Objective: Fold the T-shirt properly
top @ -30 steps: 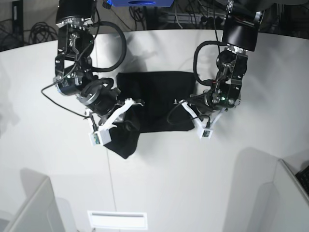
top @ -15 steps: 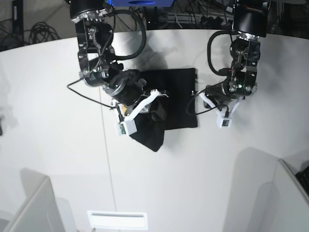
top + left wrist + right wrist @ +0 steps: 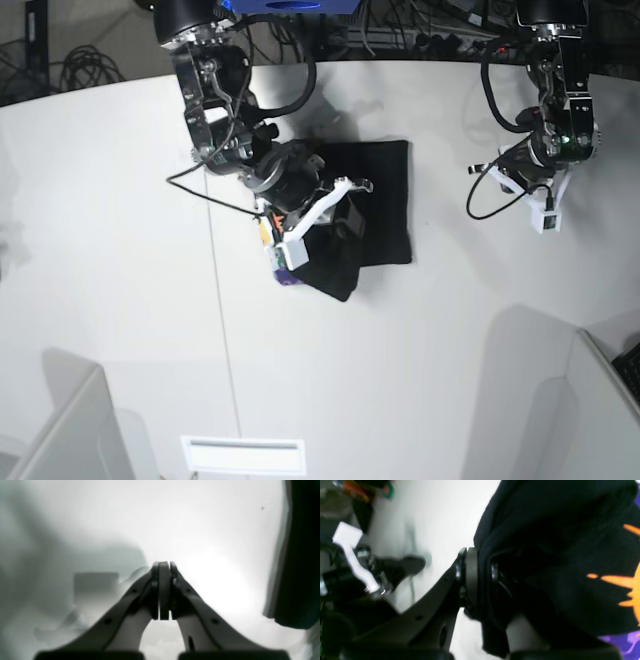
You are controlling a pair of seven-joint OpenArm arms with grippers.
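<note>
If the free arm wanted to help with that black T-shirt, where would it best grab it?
Probably the T-shirt's outer edge nearest the left gripper, coming in low from that side. That edge lies flat and clear on the table, while the right gripper already pinches the bunched opposite part.

The black T-shirt (image 3: 385, 200) lies folded on the white table (image 3: 120, 250), far of centre. The right gripper (image 3: 335, 215) lifts its left part, showing an orange and purple print. The left gripper (image 3: 535, 200) hangs well right, apart from it.
</note>
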